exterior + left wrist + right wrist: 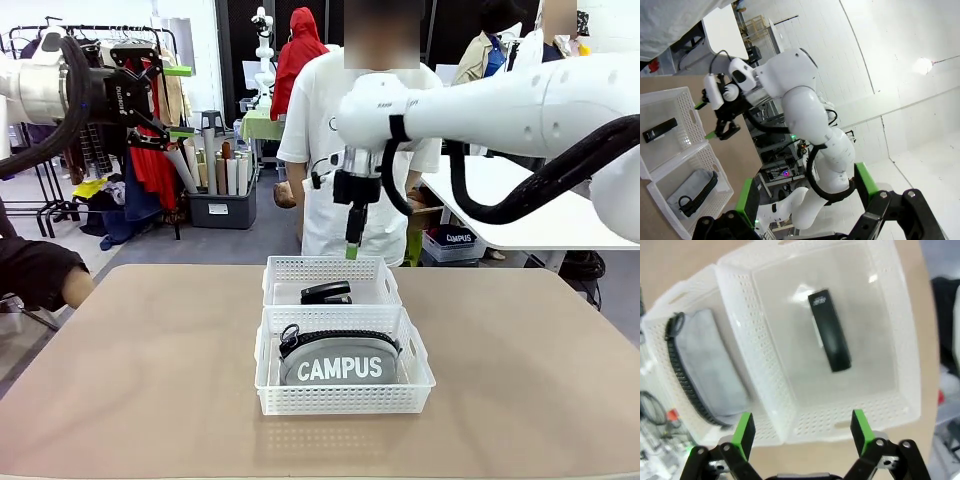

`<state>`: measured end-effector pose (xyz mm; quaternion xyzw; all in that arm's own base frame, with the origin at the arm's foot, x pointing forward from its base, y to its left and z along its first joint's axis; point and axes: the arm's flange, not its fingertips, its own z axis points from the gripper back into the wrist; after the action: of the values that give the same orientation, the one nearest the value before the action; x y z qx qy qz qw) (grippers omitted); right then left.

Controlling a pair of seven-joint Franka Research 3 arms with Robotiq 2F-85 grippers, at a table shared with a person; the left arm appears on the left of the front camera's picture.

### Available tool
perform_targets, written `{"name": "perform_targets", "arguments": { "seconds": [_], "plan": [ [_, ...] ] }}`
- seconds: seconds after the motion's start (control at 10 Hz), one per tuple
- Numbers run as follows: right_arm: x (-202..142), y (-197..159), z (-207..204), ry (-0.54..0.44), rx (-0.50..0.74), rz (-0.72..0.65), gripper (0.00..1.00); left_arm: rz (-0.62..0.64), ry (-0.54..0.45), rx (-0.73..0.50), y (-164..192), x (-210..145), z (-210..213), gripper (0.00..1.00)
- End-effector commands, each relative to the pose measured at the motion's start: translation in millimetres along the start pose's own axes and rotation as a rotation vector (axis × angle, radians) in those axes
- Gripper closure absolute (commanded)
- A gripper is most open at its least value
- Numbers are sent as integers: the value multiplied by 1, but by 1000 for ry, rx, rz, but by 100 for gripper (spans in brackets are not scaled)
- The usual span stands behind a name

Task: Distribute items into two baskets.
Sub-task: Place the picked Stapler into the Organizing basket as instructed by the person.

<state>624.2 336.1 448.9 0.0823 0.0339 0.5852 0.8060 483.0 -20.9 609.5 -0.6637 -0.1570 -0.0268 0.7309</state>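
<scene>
Two white lattice baskets stand end to end at the table's middle. The near basket holds the grey "CAMPUS" pouch, zipper up. In the far basket lies the black stapler. My right gripper hangs open, pointing down, well above the far basket's right side. Its wrist view shows the stapler beyond its empty green fingertips, and the pouch in the neighbouring basket. My left gripper is raised high at the left, open and empty.
A person in a white shirt stands at the table's far edge behind the baskets. A dark sleeve reaches in at the left edge. Bare tabletop lies on both sides of the baskets.
</scene>
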Motion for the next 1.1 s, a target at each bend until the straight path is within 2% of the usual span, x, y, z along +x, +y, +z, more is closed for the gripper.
{"name": "perform_targets", "arguments": {
  "seconds": [0.0,0.1,0.3,0.5,0.6,1.0],
  "plan": [
    [-15,4,32,-59,93,-169,0,1,0,-2,-2,0,0,0],
    [-29,4,51,-85,64,-225,0,1,0,-2,-2,0,0,0],
    [-60,10,82,-143,166,-243,0,1,0,-2,-2,0,0,0],
    [-98,16,102,-266,289,-279,0,1,0,-2,-2,0,0,0],
    [-117,16,112,-325,284,-319,0,1,0,-2,-2,0,0,0],
    [-178,18,117,-442,280,-482,0,1,0,-2,-2,0,0,0]
  ]
}}
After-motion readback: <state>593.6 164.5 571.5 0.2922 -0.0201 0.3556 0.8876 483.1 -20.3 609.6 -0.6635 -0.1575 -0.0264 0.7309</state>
